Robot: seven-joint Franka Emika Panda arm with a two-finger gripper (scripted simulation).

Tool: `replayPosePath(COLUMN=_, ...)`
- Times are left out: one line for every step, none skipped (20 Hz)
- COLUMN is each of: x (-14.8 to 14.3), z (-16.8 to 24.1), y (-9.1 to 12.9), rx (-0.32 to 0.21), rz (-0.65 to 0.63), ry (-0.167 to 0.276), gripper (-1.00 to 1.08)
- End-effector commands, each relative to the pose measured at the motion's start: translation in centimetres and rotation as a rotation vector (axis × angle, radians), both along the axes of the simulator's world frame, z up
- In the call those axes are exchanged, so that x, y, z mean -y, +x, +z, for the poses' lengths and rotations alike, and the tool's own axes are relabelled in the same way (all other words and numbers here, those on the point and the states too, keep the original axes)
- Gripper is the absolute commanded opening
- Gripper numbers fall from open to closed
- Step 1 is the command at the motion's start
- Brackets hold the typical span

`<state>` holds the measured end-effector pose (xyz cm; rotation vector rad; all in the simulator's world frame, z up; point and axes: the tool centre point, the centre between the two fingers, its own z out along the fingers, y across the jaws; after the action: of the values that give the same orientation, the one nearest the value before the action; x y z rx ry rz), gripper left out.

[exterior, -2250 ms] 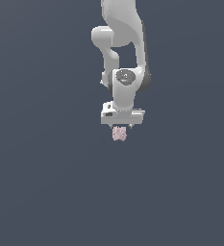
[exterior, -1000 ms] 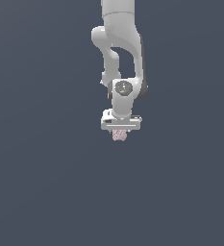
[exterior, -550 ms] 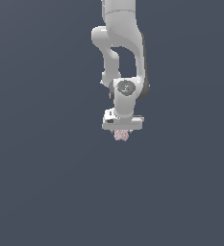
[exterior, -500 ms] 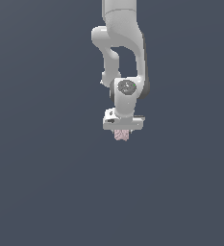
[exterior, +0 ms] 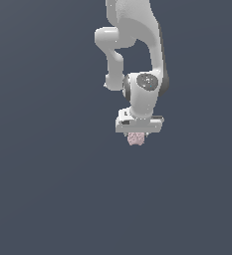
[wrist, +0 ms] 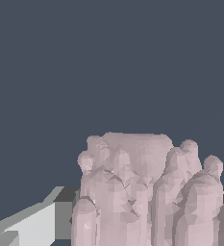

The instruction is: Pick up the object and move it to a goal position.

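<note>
**Carry phase: keep grip steady**

Ext view: gripper point(exterior: 136, 134) pinches the object point(exterior: 135, 139), pink lump poking out just below the palm. No goal marker visible.

Wrist view: object point(wrist: 142, 192) fills the lower right of the frame, finger point(wrist: 31, 223) beside it. Move slowly, no jerks, don't loosen.
</note>
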<state>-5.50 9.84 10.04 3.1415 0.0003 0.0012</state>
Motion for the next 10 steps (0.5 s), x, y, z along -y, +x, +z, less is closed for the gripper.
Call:
replayPosePath(x=-1.5, z=1.8, y=1.0, rx=0.0, rz=0.0, ry=0.0, gripper=-1.0)
replayPosePath(x=-2.1, z=2.6, y=1.4, rx=0.0, rz=0.0, ry=0.0, gripper=-1.0)
replayPosePath(x=-2.8, z=3.3, y=1.8, rx=0.0, rz=0.001, ry=0.0, gripper=-1.0)
replayPosePath(x=-3.4, z=4.1, y=2.2, rx=0.0, rz=0.001, ry=0.0, gripper=-1.0)
replayPosePath(x=-4.0, z=4.8, y=2.7, rx=0.0, rz=0.001, ry=0.0, gripper=-1.0)
replayPosePath(x=-4.6, z=5.5, y=3.1, rx=0.0, rz=0.001, ry=0.0, gripper=-1.0)
replayPosePath(x=-5.2, z=6.1, y=3.4, rx=0.0, rz=0.001, ry=0.0, gripper=-1.0)
replayPosePath(x=-5.7, z=6.7, y=3.8, rx=0.0, rz=0.001, ry=0.0, gripper=-1.0)
replayPosePath(x=-6.1, z=7.3, y=4.1, rx=0.0, rz=0.001, ry=0.0, gripper=-1.0)
replayPosePath(x=-6.6, z=7.8, y=4.4, rx=0.0, rz=0.001, ry=0.0, gripper=-1.0)
